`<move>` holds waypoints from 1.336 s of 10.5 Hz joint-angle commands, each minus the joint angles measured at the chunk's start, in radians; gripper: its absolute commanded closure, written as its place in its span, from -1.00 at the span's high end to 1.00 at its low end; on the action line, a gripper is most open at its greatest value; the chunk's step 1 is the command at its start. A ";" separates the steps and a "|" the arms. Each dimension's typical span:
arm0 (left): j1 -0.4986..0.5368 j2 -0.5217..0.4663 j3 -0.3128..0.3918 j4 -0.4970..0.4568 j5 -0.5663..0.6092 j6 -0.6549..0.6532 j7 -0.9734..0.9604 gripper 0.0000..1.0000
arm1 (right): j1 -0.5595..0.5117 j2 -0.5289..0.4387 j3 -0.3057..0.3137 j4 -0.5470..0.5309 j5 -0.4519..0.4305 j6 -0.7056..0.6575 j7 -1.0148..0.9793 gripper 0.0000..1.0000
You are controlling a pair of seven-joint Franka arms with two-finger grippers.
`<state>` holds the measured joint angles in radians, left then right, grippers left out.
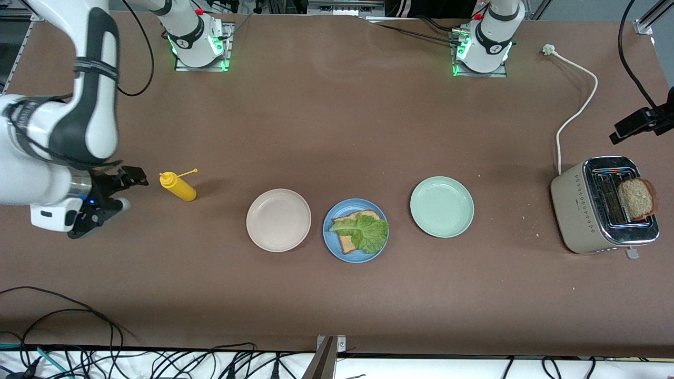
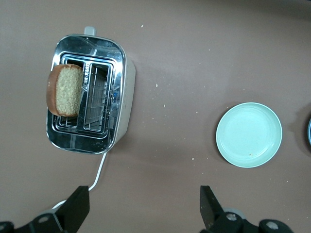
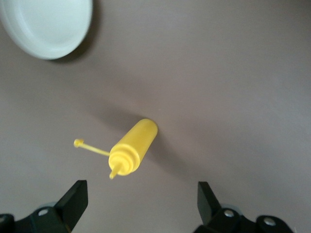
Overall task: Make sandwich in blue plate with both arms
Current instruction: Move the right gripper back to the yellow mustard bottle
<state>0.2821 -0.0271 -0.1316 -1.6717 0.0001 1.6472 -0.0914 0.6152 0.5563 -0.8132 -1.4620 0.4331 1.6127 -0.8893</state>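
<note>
The blue plate [image 1: 330, 243] lies mid-table between a beige plate and a pale green one. On it rests one brown bread slice [image 1: 349, 217] with a crinkled lettuce leaf [image 1: 364, 231] on top. A second slice [image 1: 636, 198] [image 2: 65, 90] stands in a slot of the toaster [image 1: 578, 210] [image 2: 121, 102] at the left arm's end. My left gripper [image 2: 144, 208] hangs open and empty over bare table between the toaster and the green plate [image 2: 249, 134]; the front view shows it at the right edge. My right gripper [image 1: 125, 191] [image 3: 141, 204] is open and empty beside a yellow squeeze bottle [image 1: 179, 187] [image 3: 133, 145].
The beige plate [image 1: 278, 220] [image 3: 46, 24] and the green plate [image 1: 442, 206] hold nothing. The toaster's white cord [image 1: 579, 100] runs toward the robots' bases. The black thing jutting in at the left arm's end is my left gripper. Loose cables [image 1: 79, 347] lie along the table's near edge.
</note>
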 commanded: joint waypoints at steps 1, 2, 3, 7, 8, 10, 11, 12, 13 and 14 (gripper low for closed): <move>0.012 0.012 -0.005 0.021 -0.017 -0.012 0.015 1.00 | -0.099 -0.058 0.009 -0.164 0.218 0.006 -0.503 0.99; 0.012 0.012 -0.006 0.018 -0.017 -0.012 0.013 1.00 | -0.132 -0.035 0.011 -0.185 0.270 0.001 -0.646 1.00; 0.011 0.012 -0.008 0.017 -0.018 -0.012 0.013 1.00 | -0.158 -0.026 0.014 -0.216 0.312 -0.004 -0.801 0.99; 0.012 0.012 -0.008 0.014 -0.029 -0.014 0.013 1.00 | -0.305 0.103 0.020 -0.251 0.525 -0.198 -1.187 1.00; 0.012 0.012 -0.008 0.015 -0.029 -0.014 0.013 1.00 | -0.321 0.153 0.020 -0.251 0.588 -0.235 -1.314 1.00; 0.012 0.012 -0.008 0.014 -0.029 -0.014 0.013 1.00 | -0.376 0.224 0.041 -0.251 0.654 -0.298 -1.403 1.00; 0.012 0.013 -0.008 0.014 -0.029 -0.014 0.013 1.00 | -0.418 0.247 0.087 -0.248 0.688 -0.303 -1.457 1.00; 0.014 0.013 -0.007 0.014 -0.029 -0.014 0.015 1.00 | -0.469 0.254 0.151 -0.247 0.705 -0.298 -1.490 1.00; 0.014 0.013 -0.007 0.014 -0.029 -0.014 0.015 1.00 | -0.500 0.257 0.204 -0.245 0.710 -0.294 -1.513 1.00; 0.015 0.013 -0.007 0.014 -0.029 -0.014 0.015 1.00 | -0.520 0.260 0.239 -0.245 0.732 -0.290 -1.536 1.00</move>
<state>0.2864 -0.0180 -0.1340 -1.6718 -0.0097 1.6457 -0.0914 0.1576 0.8113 -0.6553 -1.7241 1.1215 1.3424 -2.3658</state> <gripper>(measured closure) 0.000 0.000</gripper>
